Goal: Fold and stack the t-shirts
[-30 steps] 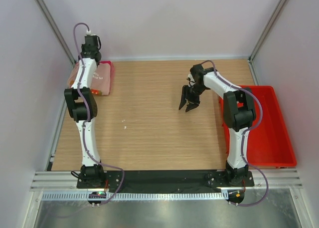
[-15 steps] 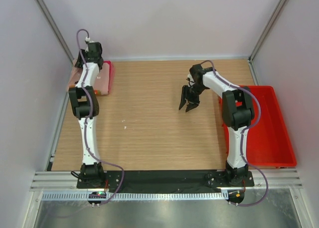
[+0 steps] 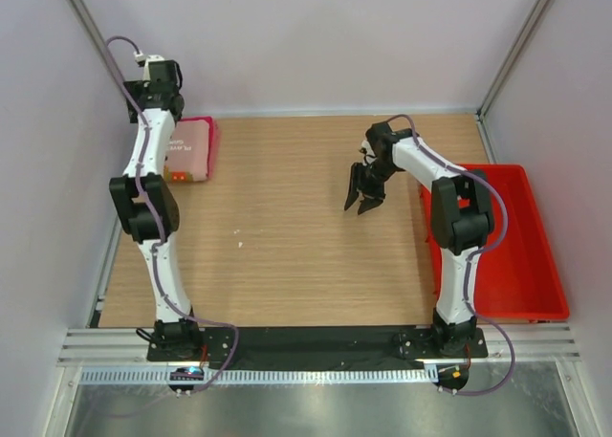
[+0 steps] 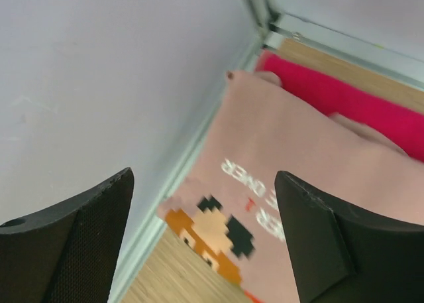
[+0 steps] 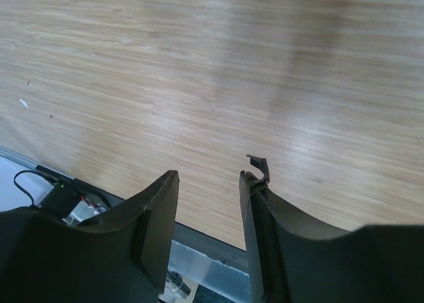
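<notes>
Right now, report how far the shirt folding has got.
Done: the pale pink shirt lies folded on the magenta shirt in the far-left corner. In hand: nothing; the left gripper is open above the stack, the right gripper open over bare table. Remaining: apparently nothing more to fold.

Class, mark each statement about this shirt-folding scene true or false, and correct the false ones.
1. The pale shirt lies on the magenta shirt. True.
2. The left pincer grips the pale shirt. False: its jaws stand open and hold nothing.
3. The shirts sit in the red bin. False: they lie at the far left corner of the table; the bin is on the right.
4. The right pincer holds nothing. True.
</notes>
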### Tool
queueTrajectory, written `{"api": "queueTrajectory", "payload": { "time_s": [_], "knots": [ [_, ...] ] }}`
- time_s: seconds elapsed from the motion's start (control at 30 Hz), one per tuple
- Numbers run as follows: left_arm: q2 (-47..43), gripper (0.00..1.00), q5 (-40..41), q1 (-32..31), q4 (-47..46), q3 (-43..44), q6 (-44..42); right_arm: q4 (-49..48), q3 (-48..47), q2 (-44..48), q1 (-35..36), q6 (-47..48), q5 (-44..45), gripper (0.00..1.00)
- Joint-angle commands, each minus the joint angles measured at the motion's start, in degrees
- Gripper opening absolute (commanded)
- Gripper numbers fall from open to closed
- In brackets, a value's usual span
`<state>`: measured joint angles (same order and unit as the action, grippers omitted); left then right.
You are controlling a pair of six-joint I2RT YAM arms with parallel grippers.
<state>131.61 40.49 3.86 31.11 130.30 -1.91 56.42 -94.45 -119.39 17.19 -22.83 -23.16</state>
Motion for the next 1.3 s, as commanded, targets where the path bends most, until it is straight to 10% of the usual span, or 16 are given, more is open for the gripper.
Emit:
{"api": "queueTrajectory", "payload": {
  "time_s": [0.0, 0.27, 0.3, 0.33, 0.77, 1.07, 1.27],
  "knots": [
    [-12.0, 0.88, -12.8, -2.6, 6.6, -9.2, 12.1, -0.8, 2.2, 8.6, 0.2, 0.3, 0.3, 0.49],
    [-33.1, 0.97, -31.5, -15.4, 0.5, -41.5, 23.3, -11.3, 17.5, 21.6, 0.2, -0.6, -1.6, 0.57],
    [-35.6, 0.99, -34.1, -16.4, -2.3, -44.8, 24.8, -13.1, 19.7, 23.6, 0.2, -1.2, -2.3, 0.66],
    [-41.4, 1.00, -36.2, -17.5, -4.3, -49.2, 29.0, -15.0, 22.3, 27.3, 0.2, -1.9, -2.8, 0.99],
    [-86.9, 1.00, -56.0, -24.2, -24.8, -97.8, 51.9, -49.4, 66.6, 64.9, 0.4, -17.1, -5.7, 1.00],
    [-134.3, 1.00, -58.1, -24.2, -27.9, -125.3, 71.3, -51.1, 90.2, 99.0, 0.4, -30.9, -11.3, 1.00],
    [-133.5, 1.00, -64.1, -24.5, -30.7, -125.8, 73.9, -41.0, 94.4, 115.7, 0.5, -34.7, -9.7, 1.00]
  ]
}}
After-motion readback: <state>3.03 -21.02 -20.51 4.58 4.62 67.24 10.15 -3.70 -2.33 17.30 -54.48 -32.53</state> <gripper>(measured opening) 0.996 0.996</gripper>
